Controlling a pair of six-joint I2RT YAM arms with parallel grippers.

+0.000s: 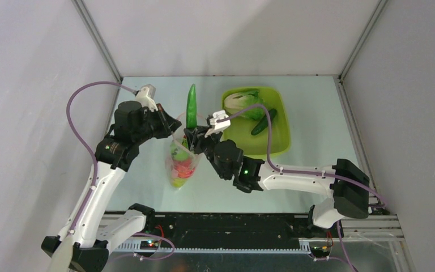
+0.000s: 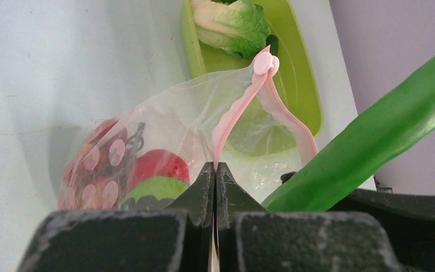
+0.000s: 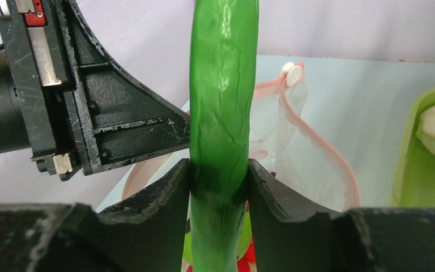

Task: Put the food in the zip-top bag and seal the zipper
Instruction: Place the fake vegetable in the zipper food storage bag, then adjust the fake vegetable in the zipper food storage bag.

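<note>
- Right tool (image 3: 220,175): clenched on the pepper (image 3: 222,85), gripping low on its length. The long part stands above the fingers and the short end hangs below.
- Left tool (image 2: 216,167): pinched tight on the zipper (image 2: 235,110), holding the mouth of the bag (image 2: 164,119) up and open. It looks like one lip only; the other lip sags away in a loop.
- The bag sits between the two arms with its bottom on the bench (image 1: 317,113). A tomato (image 2: 158,165) and other red and green pieces are already inside.
- The tray (image 1: 280,141) lies to the right of the bag and holds the lettuce (image 1: 241,103) and the cucumber (image 1: 264,122), neither bagged yet.
- Step in hand, as I read it: get the pepper into the bag.
- To do it well:
  - Bring the pepper's lower end over the gap between the lips, not onto the pink strip.
  - Go down along the bag's length so the pepper slides beside the pieces inside.
  - Let go only once the tip is well inside.
  - Keep the left pinch steady; the film is floppy and the mouth could fold shut.
- Hard to make out:
  - The pepper's lower tip is cut off in the right wrist view, and the top view does not settle whether it has entered the mouth.
  - The contents low in the bag are blurred by the film.
  - The far end of the tray is out of the left wrist view.
</note>
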